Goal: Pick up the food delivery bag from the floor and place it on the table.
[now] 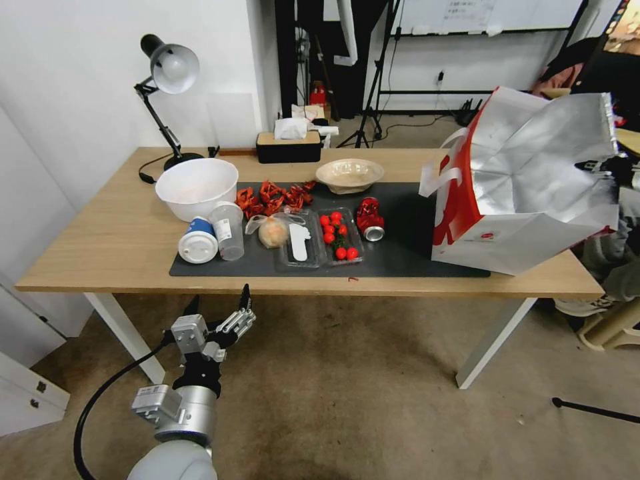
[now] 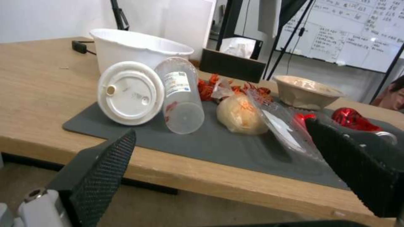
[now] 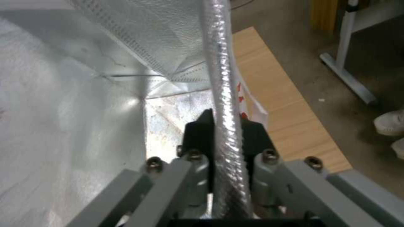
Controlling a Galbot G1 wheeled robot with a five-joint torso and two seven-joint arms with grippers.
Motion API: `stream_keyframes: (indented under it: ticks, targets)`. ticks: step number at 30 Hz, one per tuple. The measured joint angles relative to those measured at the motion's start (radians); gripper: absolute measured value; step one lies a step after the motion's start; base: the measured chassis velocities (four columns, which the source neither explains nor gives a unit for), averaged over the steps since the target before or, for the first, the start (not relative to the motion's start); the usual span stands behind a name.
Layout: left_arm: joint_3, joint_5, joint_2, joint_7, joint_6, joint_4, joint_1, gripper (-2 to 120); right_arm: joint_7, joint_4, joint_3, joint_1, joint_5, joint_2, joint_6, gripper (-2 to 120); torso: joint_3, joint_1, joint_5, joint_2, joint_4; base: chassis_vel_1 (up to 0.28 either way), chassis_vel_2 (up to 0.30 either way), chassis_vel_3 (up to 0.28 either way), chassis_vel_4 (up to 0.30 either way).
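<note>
Bag: the food delivery bag [image 1: 527, 180] is on the worktop [image 1: 100, 240], at its right end. Its bottom sits partly on the dark grey mat [image 1: 400, 247] and ends just short of the front edge of the worktop. It leans over, with its open top toward the right. You can see the shiny silver inside, the red side and the white handles.

Right gripper: the right gripper [image 3: 225, 129] is up at the top edge of the bag. Its two black fingers [image 3: 198, 132] are squeezed onto the silver rim, one on each side. It is grasping the bag.

Left gripper: the left gripper [image 1: 220, 307] is held level at about worktop height, just in front of the front edge of the worktop. Its fingers are spread wide apart and there is nothing between them.

Mat: the mat lies along the middle of the worktop and holds most of the food things.

White bowl: a big white bowl [image 1: 197, 188] stands at the back left corner of the mat.

Cups: a cup with a white lid [image 1: 198, 241] and a clear cup [image 1: 228, 230] lie side by side in front of the bowl.

Tomatoes: small red tomatoes [image 1: 337, 235] sit in a clear tray near the middle of the mat.

Can: a red can [image 1: 370, 220] lies just beside the tomatoes.

Tan bowl: a tan bowl [image 1: 349, 175] sits at the back edge of the mat.

Lamp: a black desk lamp [image 1: 167, 93] stands at the back left of the worktop.

Tissue box: a black tissue box [image 1: 289, 147] sits at the back edge.
</note>
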Motion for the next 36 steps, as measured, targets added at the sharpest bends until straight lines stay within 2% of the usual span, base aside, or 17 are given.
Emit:
stream_keyframes:
  ticks: [3, 5, 8, 10, 12, 14, 15, 17, 20, 21, 23, 30, 33, 34, 36]
  targets:
    - [0.001, 0.000, -0.003, -0.001, 0.000, 0.000, 0.000, 100, -0.009, 0.001, 0.003, -0.007, -0.015, -0.007, 0.000, 25, 0.000, 0.000, 0.0000, 0.000, 0.0000, 0.000, 0.000, 0.000, 0.000]
    - [0.002, 0.000, -0.003, -0.002, 0.000, 0.000, 0.000, 100, -0.012, 0.001, 0.004, -0.008, -0.019, -0.010, 0.001, 29, 0.000, 0.000, 0.0001, 0.000, 0.0000, 0.000, 0.000, 0.000, 0.000]
    - [0.001, 0.000, -0.003, -0.003, 0.000, -0.001, -0.001, 100, -0.022, 0.000, 0.011, -0.017, -0.033, -0.022, 0.007, 43, 0.000, 0.000, 0.0000, 0.000, 0.0000, 0.000, 0.000, 0.000, 0.000]
    - [0.001, 0.000, -0.003, -0.004, 0.000, -0.002, -0.001, 100, -0.023, -0.001, 0.012, -0.019, -0.036, -0.024, 0.009, 47, 0.000, 0.000, 0.0000, 0.000, 0.0000, 0.000, 0.000, 0.000, 0.000]
    - [-0.001, 0.000, -0.003, -0.007, -0.001, -0.007, 0.001, 100, -0.030, -0.002, 0.016, -0.023, -0.046, -0.031, 0.015, 59, 0.000, 0.000, 0.0000, 0.000, 0.0000, 0.000, 0.000, 0.000, 0.000]
    - [-0.002, 0.000, -0.002, -0.007, -0.001, -0.009, 0.002, 100, -0.033, -0.002, 0.016, -0.024, -0.050, -0.032, 0.017, 62, 0.000, 0.000, 0.0000, 0.000, 0.0001, 0.000, 0.000, 0.000, 0.000]
    - [-0.003, -0.001, -0.002, -0.009, -0.002, -0.012, 0.004, 100, -0.038, -0.001, 0.016, -0.025, -0.055, -0.034, 0.019, 69, 0.000, 0.000, 0.0001, 0.000, 0.0000, 0.000, 0.000, 0.000, 0.000]
    - [-0.004, -0.002, -0.002, -0.009, -0.002, -0.015, 0.005, 100, -0.041, 0.001, 0.017, -0.025, -0.057, -0.034, 0.020, 72, 0.000, 0.000, 0.0000, 0.000, 0.0000, 0.000, 0.000, 0.000, 0.000]
    - [-0.005, -0.006, -0.002, -0.009, -0.003, -0.023, 0.007, 100, -0.050, 0.009, 0.018, -0.025, -0.069, -0.031, 0.030, 88, 0.000, 0.000, 0.0000, 0.000, 0.0001, 0.000, 0.000, 0.000, 0.000]
    - [-0.005, -0.006, -0.002, -0.009, -0.003, -0.023, 0.007, 100, -0.050, 0.009, 0.018, -0.025, -0.069, -0.031, 0.030, 88, 0.000, 0.000, 0.0000, 0.000, 0.0001, 0.000, 0.000, 0.000, 0.000]
    - [-0.006, -0.007, -0.001, -0.009, -0.004, -0.028, 0.008, 100, -0.063, 0.024, 0.018, -0.019, -0.089, -0.016, 0.052, 96, 0.000, 0.000, 0.0001, 0.000, 0.0000, 0.000, 0.000, 0.000, 0.000]
    - [-0.012, -0.008, 0.002, -0.001, -0.008, -0.037, 0.015, 100, -0.119, 0.111, 0.012, 0.005, -0.252, 0.056, 0.166, 100, 0.000, 0.000, -0.0001, 0.000, 0.0001, 0.000, 0.000, 0.000, 0.000]
    - [-0.016, -0.005, 0.001, 0.015, -0.015, -0.042, 0.020, 100, -0.171, 0.210, 0.010, 0.003, -0.429, 0.129, 0.266, 100, 0.000, 0.000, -0.0002, 0.000, 0.0000, 0.000, 0.000, 0.000, 0.000]
    - [-0.016, -0.005, 0.001, 0.015, -0.015, -0.042, 0.020, 100, -0.171, 0.210, 0.010, 0.003, -0.429, 0.129, 0.266, 100, 0.000, 0.000, -0.0002, 0.000, 0.0000, 0.000, 0.000, 0.000, 0.000]
    - [-0.022, -0.001, 0.002, 0.027, -0.020, -0.047, 0.025, 100, -0.210, 0.273, 0.002, -0.024, -0.576, 0.182, 0.345, 100, 0.000, 0.000, -0.0002, 0.000, 0.0001, 0.000, 0.000, 0.000, 0.000]
